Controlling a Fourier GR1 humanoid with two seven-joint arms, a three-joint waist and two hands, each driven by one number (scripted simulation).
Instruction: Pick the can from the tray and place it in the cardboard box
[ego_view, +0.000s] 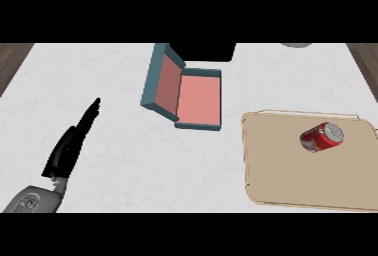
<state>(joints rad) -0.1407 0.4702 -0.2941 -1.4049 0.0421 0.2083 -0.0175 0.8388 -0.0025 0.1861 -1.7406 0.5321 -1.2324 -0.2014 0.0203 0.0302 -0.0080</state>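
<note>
A red can (322, 137) with a silver top stands upright in the far right part of the tan tray (288, 170). The box (184, 90) stands at the centre back: teal walls on the outside, pink inside, open toward me and to the right. My left hand (69, 147) is at the lower left, fingers straight and pointing away over the white counter, holding nothing. It is far to the left of both the can and the box. My right hand does not show.
A dark block (207, 51) sits just behind the box at the counter's far edge. A grey round object (297, 44) peeks in at the top right. Wooden floor shows past the counter's left and right ends.
</note>
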